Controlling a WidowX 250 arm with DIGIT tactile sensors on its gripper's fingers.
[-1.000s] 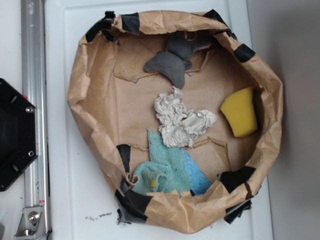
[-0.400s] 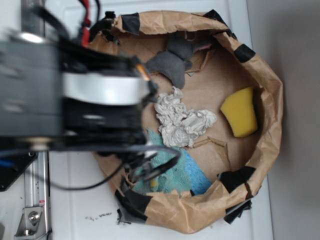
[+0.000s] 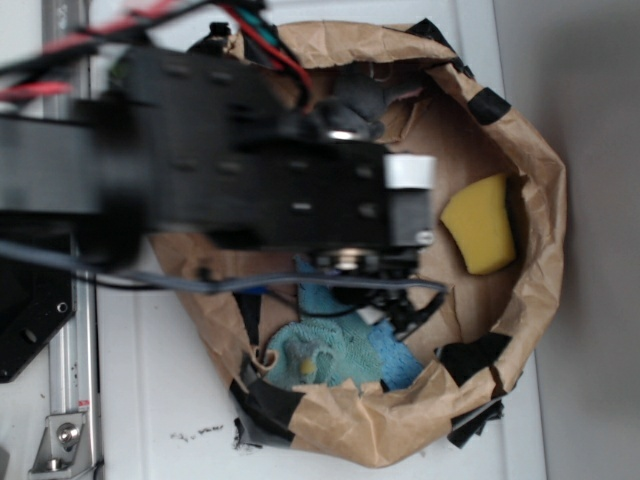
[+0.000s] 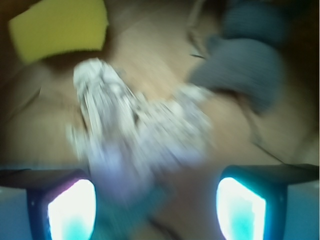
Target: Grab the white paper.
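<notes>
Below the wrist camera, the white paper (image 4: 135, 130) lies on the brown floor of the paper basket (image 3: 540, 200), ahead of the gripper (image 4: 156, 210) and a little to the left of its midline. Its two fingers (image 4: 72, 207) stand wide apart at the bottom corners of the wrist view, with nothing between them; the near end of the wad reaches down toward the gap but is blurred, so contact cannot be judged. Beyond the wad, a yellow sponge (image 4: 57, 27) sits at upper left and a grey stuffed toy at upper right, both apart from it. From the exterior view, the arm (image 3: 250, 170) stretches in from the left over the basket's middle and hides the paper entirely. Only the sponge (image 3: 480, 222), a teal towel (image 3: 335, 350) and a blue cloth near the lower rim and a bit of the toy (image 3: 355, 95) show around it.
</notes>
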